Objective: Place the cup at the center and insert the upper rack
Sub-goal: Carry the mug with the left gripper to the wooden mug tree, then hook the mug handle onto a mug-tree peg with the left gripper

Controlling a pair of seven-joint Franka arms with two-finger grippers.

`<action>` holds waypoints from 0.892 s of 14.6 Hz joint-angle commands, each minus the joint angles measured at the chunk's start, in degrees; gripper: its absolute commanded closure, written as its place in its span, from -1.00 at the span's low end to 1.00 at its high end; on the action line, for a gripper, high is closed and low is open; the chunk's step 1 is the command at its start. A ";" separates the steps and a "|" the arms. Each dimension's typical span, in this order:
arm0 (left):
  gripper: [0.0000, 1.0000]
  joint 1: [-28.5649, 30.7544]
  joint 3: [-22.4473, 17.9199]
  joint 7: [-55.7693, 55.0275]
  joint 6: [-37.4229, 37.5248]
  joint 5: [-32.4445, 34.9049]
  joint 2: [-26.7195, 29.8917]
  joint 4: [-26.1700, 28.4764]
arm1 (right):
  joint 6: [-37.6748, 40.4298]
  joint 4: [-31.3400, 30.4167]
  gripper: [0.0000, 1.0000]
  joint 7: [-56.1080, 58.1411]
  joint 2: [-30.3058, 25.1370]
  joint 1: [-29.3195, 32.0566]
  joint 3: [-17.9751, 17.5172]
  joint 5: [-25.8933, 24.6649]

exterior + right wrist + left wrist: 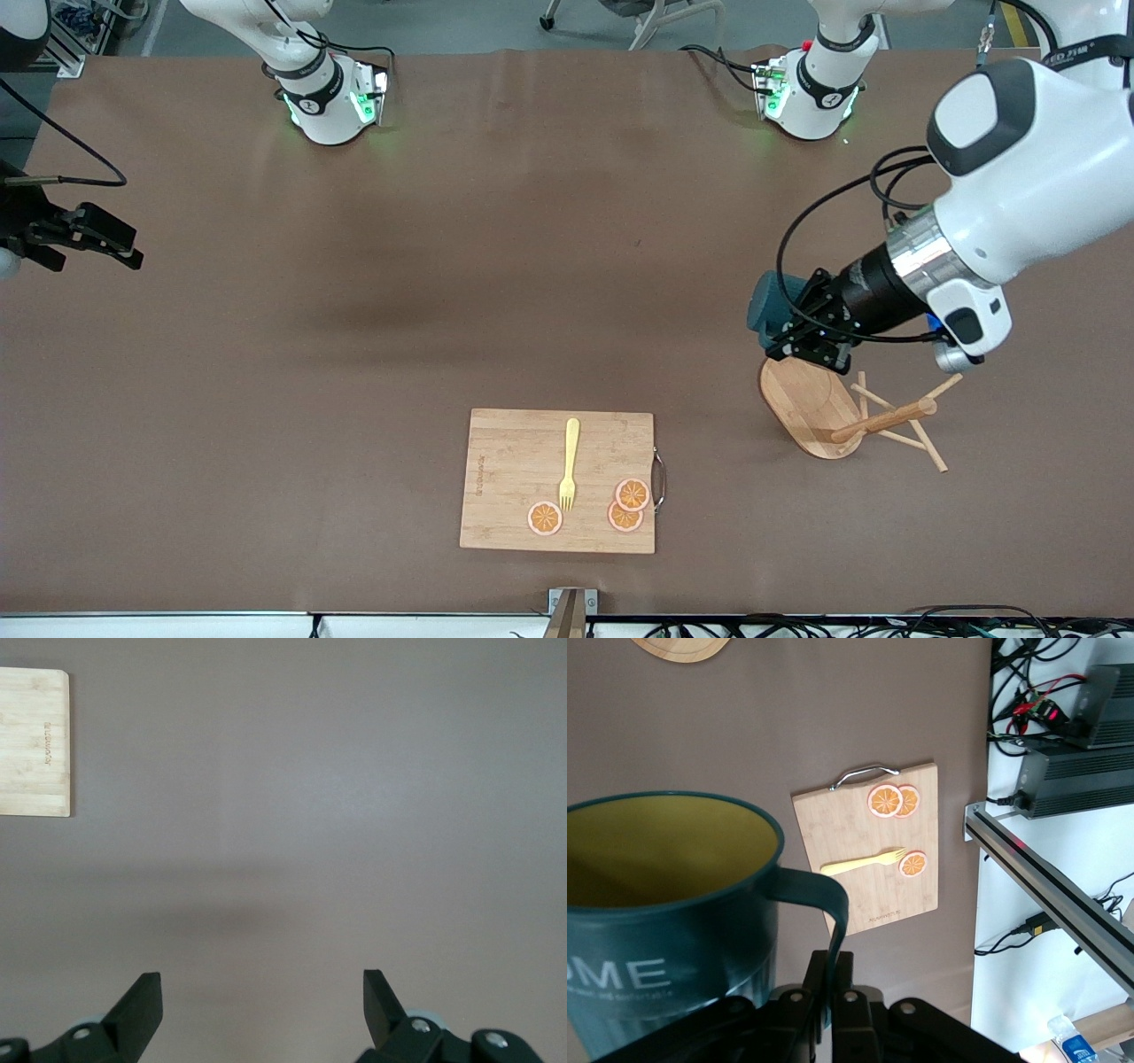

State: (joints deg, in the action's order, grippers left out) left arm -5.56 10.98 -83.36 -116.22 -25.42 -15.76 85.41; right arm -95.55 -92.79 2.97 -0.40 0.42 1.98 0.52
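Your dark teal mug with the mustard-yellow inside (pixel 664 930) holds nothing visible; its side reads "OME" in white, the first letter cut off. The left gripper (pixel 802 332) pinches the mug's handle with its fingers pressed onto it, holding the mug over the brown counter (pixel 354 354) just above the oval base of the light wooden mug tree (pixel 819 408), which stands upright toward the left arm's end. The rectangular bamboo cutting board (pixel 509 470) carries a yellow fork (pixel 569 465) and three orange slices (pixel 625 505). The right gripper (pixel 261 1005) waits over bare counter, fingers spread.
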 commanded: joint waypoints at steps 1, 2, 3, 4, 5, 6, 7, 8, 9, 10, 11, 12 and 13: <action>0.99 2.22 0.44 3.11 0.38 -3.66 -1.11 1.07 | 0.01 0.68 -1.00 -0.50 -0.57 0.10 -0.05 -0.16; 0.99 3.00 0.44 3.73 0.38 -4.71 -1.90 1.07 | 0.01 0.68 -1.00 -0.50 -0.57 0.19 -0.05 -0.16; 0.99 3.79 0.44 4.34 0.38 -5.16 -2.69 1.24 | 0.10 0.68 -1.00 -0.50 -0.57 0.28 -0.05 -0.16; 0.99 4.06 0.44 4.87 0.38 -5.34 -3.31 1.33 | 0.10 0.68 -1.00 -0.50 -0.57 0.28 0.04 -0.16; 0.99 4.94 0.44 5.83 0.38 -6.47 -4.45 1.25 | 0.18 0.68 -1.00 -0.42 -0.57 0.11 0.04 -0.16; 0.99 5.21 0.44 7.24 0.38 -7.35 -5.24 1.25 | 0.27 0.68 -1.00 -0.42 -0.65 0.02 0.04 -0.16; 0.99 5.30 0.35 8.21 0.29 -7.45 -5.77 1.33 | 0.27 0.68 -1.00 -0.42 -0.57 -0.07 -0.05 -0.16; 0.99 5.73 0.35 8.56 0.03 -7.45 -6.13 1.68 | 0.27 0.68 -1.00 -0.42 -0.57 -0.07 -0.05 -0.16; 0.99 6.43 0.35 8.74 -0.06 -7.54 -6.30 1.69 | 0.27 0.68 -1.00 -0.42 -0.65 0.02 -0.05 -0.16; 0.99 6.61 0.35 9.09 -0.24 -7.54 -6.65 2.03 | 0.19 0.68 -1.00 -0.42 -0.57 0.10 0.04 -0.16; 0.99 6.70 0.35 9.70 -0.59 -7.63 -6.83 2.47 | 0.19 0.68 -1.00 -0.42 -0.57 0.11 -0.05 -0.16; 0.99 6.70 0.35 10.23 -0.76 -7.63 -6.83 2.91 | 0.19 0.68 -1.00 -0.42 -0.57 0.28 0.04 -0.16; 0.99 6.88 0.35 10.59 -1.03 -7.63 -6.92 3.00 | 0.19 0.77 -1.00 -0.42 -0.57 0.28 0.04 -0.16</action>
State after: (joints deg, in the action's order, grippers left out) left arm 0.84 10.97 -74.29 -116.45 -31.69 -23.23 87.43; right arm -95.54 -92.04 2.91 -0.45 0.47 2.08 0.52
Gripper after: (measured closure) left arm 0.947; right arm 0.000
